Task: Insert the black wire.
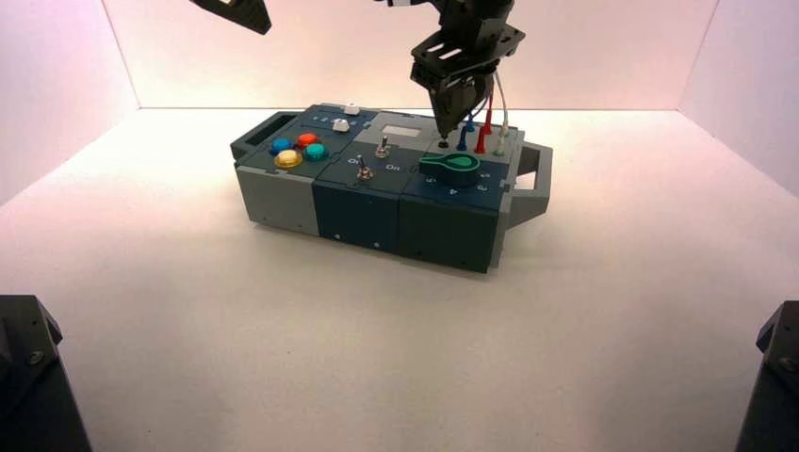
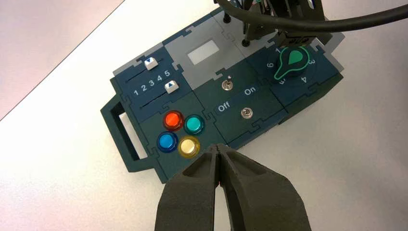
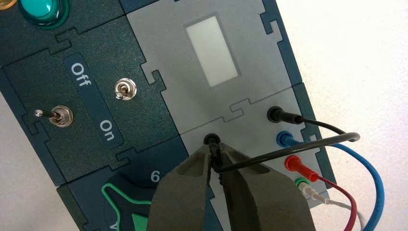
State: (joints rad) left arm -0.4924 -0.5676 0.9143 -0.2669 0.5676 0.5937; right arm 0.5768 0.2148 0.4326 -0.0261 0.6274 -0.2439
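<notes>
- Nearest in my right wrist view, my right tool [image 3: 215,150] is over the grey panel of the box [image 3: 175,53], its tips closed narrowly on the near plug [image 3: 215,158] of the black wire.
- Just beyond the tips is a black socket [image 3: 210,137], and the held plug is at its mouth. I cannot tell whether it is fully seated.
- The black wire [image 3: 288,151] arches in a loop from my grip over the panel to its other plug [image 3: 290,117], which appears to sit in a second black socket [image 3: 274,113].
- Beside that second socket are a blue plug [image 3: 287,139], a red plug [image 3: 302,168] and a whitish plug [image 3: 308,191], each with its own lead.
- Farther off from my right tool, my left tool [image 2: 217,149] idles near the coloured buttons, its tips together with nothing between them. The box rests on a pale table [image 1: 311,348].
- I judge the step in hand to be the insertion of the second end, with the task near its finish.
- Next, I should keep the plug in line with its socket and press straight down until it stops, then open and lift clear without tugging the loop. A tilted push could jam the plug at the rim.
</notes>
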